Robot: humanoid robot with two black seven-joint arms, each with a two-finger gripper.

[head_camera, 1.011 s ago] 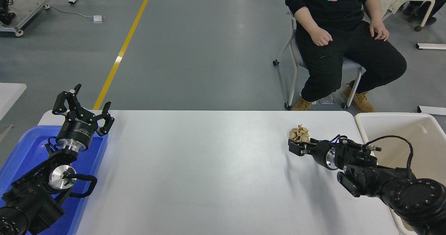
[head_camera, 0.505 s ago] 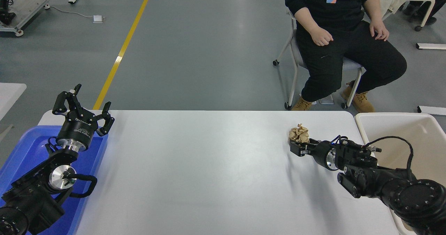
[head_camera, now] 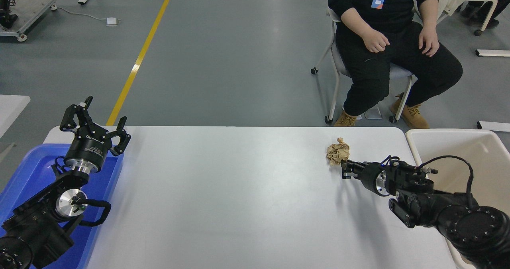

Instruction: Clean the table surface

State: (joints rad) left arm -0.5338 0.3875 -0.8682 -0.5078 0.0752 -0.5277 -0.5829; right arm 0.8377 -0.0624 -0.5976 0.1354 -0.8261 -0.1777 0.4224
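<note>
Our right gripper (head_camera: 345, 169) has drawn back right; the crumpled paper ball (head_camera: 338, 152) shifted left on the table surface (head_camera: 239, 189), far right. Its fingers look apart, empty. Another nudge may roll the ball away.

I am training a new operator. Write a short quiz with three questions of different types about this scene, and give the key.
1. True or false: the crumpled brown paper lies inside the cream-white bin.
2. Multiple choice: the left gripper is above A) the blue tray's far end, B) the table surface's middle, C) the bin.
3. Fill in: the right gripper is just on the ___ side of the paper, as seen from the robot.

Key: 1. False, it lies on the table. 2. A. 3. Near; whether it touches the paper cannot be told.
</note>
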